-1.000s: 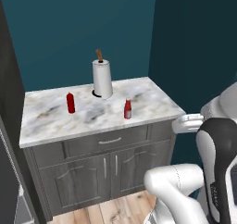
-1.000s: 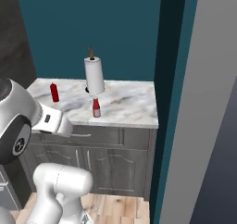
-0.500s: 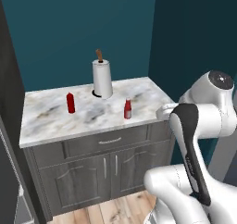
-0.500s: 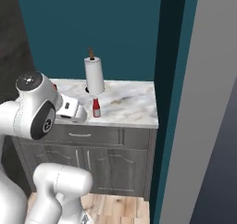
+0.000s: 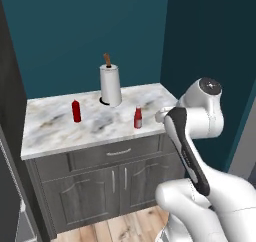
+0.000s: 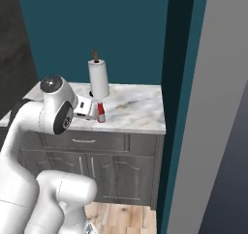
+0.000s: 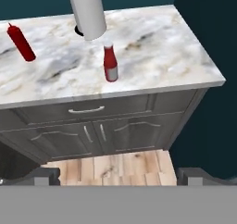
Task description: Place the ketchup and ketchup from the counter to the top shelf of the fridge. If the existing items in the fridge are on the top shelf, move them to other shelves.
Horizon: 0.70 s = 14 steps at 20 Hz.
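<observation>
- Hand view: the near ketchup bottle stands upright on the counter, ahead of the gripper and a little to the left of its centre line, well apart from it, with the cabinet front and floor between.
- The two finger tips sit far apart at the bottom corners of that view, so the jaws stand wide and hold nothing.
- The bottle's long axis is vertical, while the hand looks down at the counter at a slant from in front of its edge; I judge the approach needs the hand brought forward and levelled so the fingers straddle the body from the side.
- The far ketchup bottle stands further ahead and well off to the left, so the near one is the likelier first pick.
- The paper-towel roll stands just behind the near bottle, slightly left, close enough to limit overshoot.
- Left base view: the gripper is beside the counter's right end, level with the near bottle.
</observation>
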### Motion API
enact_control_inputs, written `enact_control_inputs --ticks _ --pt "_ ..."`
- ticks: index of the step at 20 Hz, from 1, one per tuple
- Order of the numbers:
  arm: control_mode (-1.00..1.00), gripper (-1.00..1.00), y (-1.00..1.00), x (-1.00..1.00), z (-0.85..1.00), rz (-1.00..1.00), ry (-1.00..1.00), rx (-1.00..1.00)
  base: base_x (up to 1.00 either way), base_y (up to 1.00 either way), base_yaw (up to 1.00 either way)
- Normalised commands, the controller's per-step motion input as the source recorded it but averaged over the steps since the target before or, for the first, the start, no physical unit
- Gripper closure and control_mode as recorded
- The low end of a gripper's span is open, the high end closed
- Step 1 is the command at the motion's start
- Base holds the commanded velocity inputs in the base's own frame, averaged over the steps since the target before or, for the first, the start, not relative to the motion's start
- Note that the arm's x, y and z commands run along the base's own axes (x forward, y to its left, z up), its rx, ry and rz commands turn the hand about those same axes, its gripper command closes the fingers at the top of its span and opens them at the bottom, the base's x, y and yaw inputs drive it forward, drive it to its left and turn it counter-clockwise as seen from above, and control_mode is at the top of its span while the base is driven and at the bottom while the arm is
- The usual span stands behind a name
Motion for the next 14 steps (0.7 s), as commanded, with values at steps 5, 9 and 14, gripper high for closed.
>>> enact_control_inputs --ticks 5,9,14 --pt "-1.0 -1.0 0.23 0.71 -0.2 0.0 0.0 0.0 0.0 0.0 0.0" --pt "-1.0 -1.0 0.12 0.52 -0.31 0.0 0.0 0.0 0.0 0.0 0.0" --pt "-1.0 -1.0 0.01 0.31 -0.37 0.0 0.0 0.0 0.0 0.0 0.0"
